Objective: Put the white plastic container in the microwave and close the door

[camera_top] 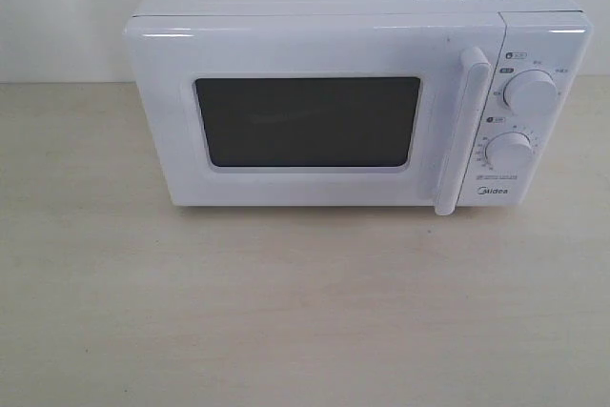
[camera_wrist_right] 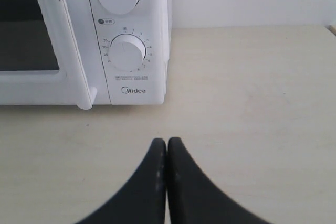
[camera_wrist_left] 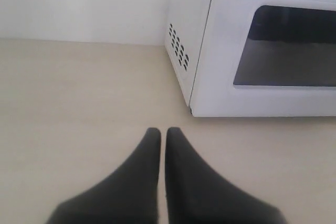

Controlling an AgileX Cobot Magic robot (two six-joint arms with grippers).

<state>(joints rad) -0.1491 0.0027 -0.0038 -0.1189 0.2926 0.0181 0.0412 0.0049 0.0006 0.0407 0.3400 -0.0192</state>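
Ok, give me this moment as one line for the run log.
door closed | white plastic container not in view | left claw shut, empty | right claw shut, empty

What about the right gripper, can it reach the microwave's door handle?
Probably yes. Only bare table lies between the right gripper and the handle. Its jaws are shut, so they'd need opening first.
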